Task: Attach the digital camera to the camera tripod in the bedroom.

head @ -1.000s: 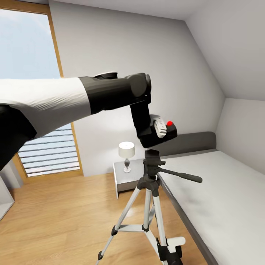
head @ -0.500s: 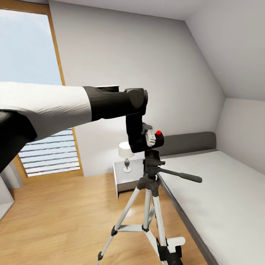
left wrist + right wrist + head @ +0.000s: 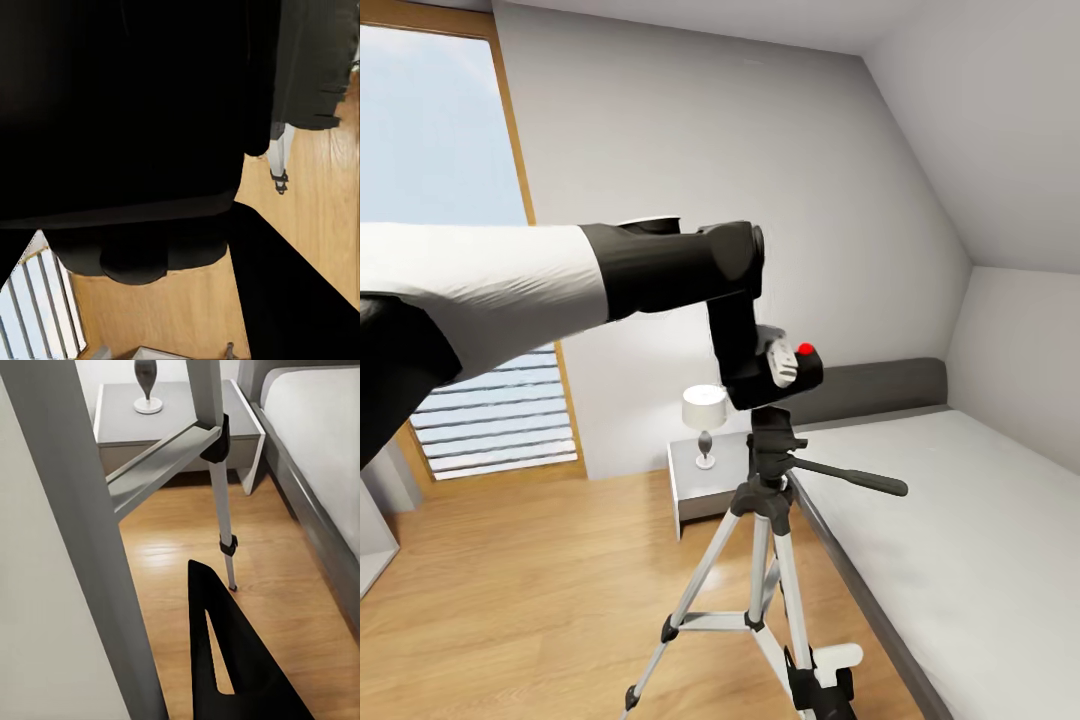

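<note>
One boxy black digital camera (image 3: 790, 368) with a round red button, clenched in the left gripper (image 3: 775, 362) just above the black head of one silver-legged camera tripod (image 3: 765, 520); right gripper's state indiscernible.

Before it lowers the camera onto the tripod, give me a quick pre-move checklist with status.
1. Digital camera held in left claw: ok.
2. Camera above the camera tripod head: ok, roughly centred in the head view.
3. Camera level: not ok, it sits tilted.
4. Contact with the head: cannot tell, the gap is hidden.
5. Tripod upright, legs spread on the floor: ok.
6. Right claw beside a tripod leg: state cannot tell.
</note>
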### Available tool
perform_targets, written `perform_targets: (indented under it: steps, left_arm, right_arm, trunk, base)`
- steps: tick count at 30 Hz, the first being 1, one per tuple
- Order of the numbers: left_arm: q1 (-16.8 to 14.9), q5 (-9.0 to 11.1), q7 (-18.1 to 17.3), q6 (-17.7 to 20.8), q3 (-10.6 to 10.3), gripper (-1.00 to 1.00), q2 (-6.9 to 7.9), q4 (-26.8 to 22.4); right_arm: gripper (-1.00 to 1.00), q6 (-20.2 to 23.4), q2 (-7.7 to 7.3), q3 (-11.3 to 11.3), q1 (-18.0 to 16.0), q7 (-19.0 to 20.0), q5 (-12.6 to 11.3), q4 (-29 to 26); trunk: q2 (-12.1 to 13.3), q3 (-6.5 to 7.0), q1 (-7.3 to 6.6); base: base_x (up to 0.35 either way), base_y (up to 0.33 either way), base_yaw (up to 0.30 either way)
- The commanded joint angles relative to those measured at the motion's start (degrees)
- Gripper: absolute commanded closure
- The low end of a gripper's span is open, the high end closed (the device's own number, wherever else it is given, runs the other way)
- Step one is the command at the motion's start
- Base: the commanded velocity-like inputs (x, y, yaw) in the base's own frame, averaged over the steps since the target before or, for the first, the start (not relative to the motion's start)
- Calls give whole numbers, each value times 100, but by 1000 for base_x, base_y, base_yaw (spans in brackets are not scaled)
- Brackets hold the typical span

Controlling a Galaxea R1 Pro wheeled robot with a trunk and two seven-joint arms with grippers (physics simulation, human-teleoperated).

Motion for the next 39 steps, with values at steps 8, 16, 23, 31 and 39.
perform_targets:
  steps: [8,16,23,31,39]
  left_arm:
    - [-4,-24,-48,3,193,100,5,-89]
    - [-5,-23,-90,-49,169,100,16,-156]
    - [-15,-91,-690,-133,171,100,76,-150]
    - [-15,-217,-1070,-380,171,100,121,-158]
    - [-16,-294,-1106,-400,171,100,191,-120]
  right_arm:
    - [100,25,0,-33,1,-34,14,135]
    - [100,25,0,-29,1,-32,14,136]
    - [100,25,0,-29,1,-34,14,136]
    - [100,25,0,-32,1,-33,14,136]
    - [100,25,0,-31,1,-34,14,135]
  trunk:
    - [-1,-4,3]
    - [-1,-4,3]
    - [-1,-4,3]
    - [-1,-4,3]
    - [-1,-4,3]
  base:
    - [0,0,0]
    - [0,0,0]
    - [0,0,0]
    - [0,0,0]
    - [0,0,0]
